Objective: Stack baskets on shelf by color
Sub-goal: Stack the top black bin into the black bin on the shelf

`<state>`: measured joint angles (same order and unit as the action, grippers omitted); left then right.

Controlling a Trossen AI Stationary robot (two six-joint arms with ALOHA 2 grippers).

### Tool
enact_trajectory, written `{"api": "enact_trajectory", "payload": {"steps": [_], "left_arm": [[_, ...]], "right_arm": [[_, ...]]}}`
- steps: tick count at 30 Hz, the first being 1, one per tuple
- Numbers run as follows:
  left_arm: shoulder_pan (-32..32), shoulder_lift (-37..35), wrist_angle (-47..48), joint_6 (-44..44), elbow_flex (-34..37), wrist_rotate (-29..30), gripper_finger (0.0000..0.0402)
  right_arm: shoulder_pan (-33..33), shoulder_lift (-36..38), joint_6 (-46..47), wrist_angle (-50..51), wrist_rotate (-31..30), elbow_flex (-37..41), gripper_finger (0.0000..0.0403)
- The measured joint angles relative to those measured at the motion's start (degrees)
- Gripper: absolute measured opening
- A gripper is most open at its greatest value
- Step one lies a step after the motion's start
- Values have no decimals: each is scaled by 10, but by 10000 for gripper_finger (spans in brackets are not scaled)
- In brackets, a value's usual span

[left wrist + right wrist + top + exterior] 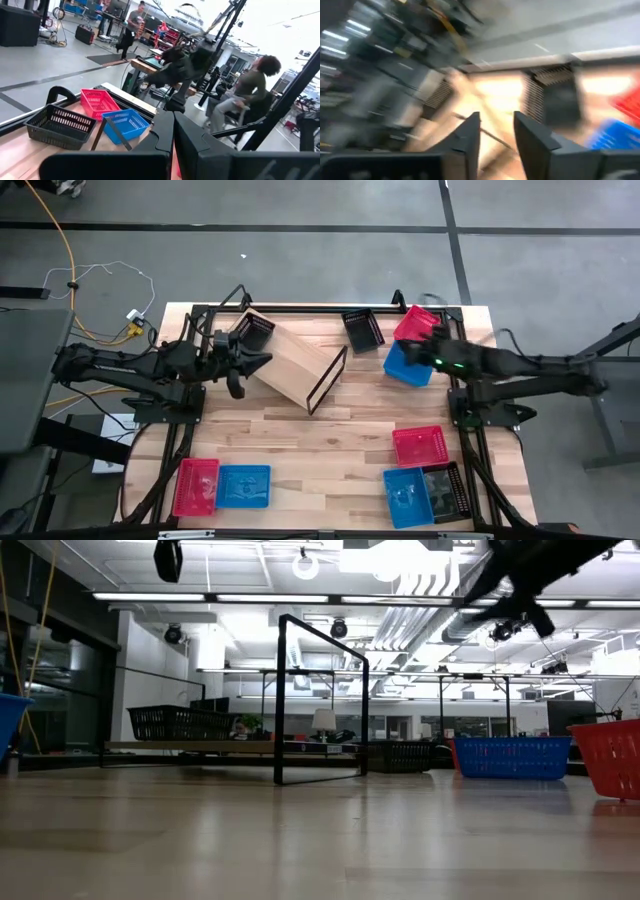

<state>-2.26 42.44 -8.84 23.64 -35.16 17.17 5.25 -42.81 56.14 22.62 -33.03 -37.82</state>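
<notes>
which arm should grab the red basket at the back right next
Right. The right gripper hovers, open, over the blue basket beside the red basket. The left gripper sits across the table by the shelf.

No writing, label, brand, number or sign can be read in any of the four views. The baskets, the shelf, the desk and both arms show plain surfaces without legible marks, and whatever hangs or stands in the room behind is too small or too blurred to make out as text.
</notes>
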Motion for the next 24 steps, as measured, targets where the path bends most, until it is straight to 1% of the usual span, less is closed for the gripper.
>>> {"api": "enact_trajectory", "payload": {"steps": [2, 6, 10, 13, 16, 18, 21, 24], "left_arm": [[0, 0, 0, 0, 0, -3, 0], [0, 0, 0, 1, 0, -5, 0], [0, 0, 0, 1, 0, -5, 0], [0, 0, 0, 2, 0, -5, 0], [0, 0, 0, 6, 0, 3, 0], [0, 0, 0, 20, 0, 8, 0], [0, 0, 0, 32, 0, 11, 0], [0, 0, 0, 33, 0, 10, 0]], "right_arm": [[51, -59, 19, 41, 53, -29, 143], [160, -173, -5, 45, 175, -72, 172], [251, -289, -58, 46, 248, -124, 178], [297, -367, -98, 55, 287, -169, 179], [323, -435, -127, 72, 293, -217, 179], [331, -473, -147, 89, 277, -246, 179], [334, -519, -154, 115, 237, -278, 179], [334, -549, -161, 114, 231, -291, 179]]}}
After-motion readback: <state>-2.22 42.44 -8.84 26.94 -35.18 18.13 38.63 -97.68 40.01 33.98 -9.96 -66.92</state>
